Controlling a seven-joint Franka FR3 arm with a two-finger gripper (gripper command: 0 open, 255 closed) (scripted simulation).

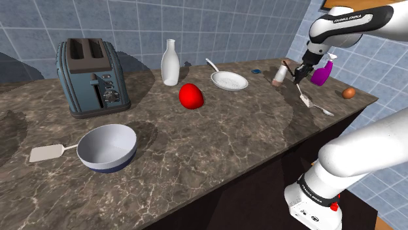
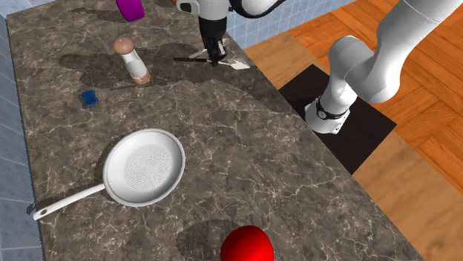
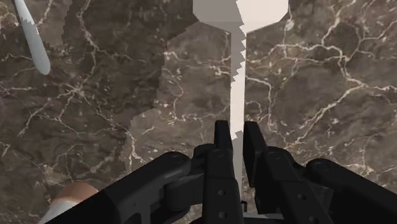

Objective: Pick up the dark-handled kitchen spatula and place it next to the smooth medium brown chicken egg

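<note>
A dark marble counter (image 1: 216,144) runs beneath the white arm (image 1: 356,23). The black gripper (image 3: 236,130) is closed tight on the thin shaft of the spatula (image 3: 240,9), whose pale blade points away from the fingers over the counter. A spoon (image 1: 322,109) lies just beside it. The brown egg (image 1: 348,93) sits further along, near the counter's corner.
</note>
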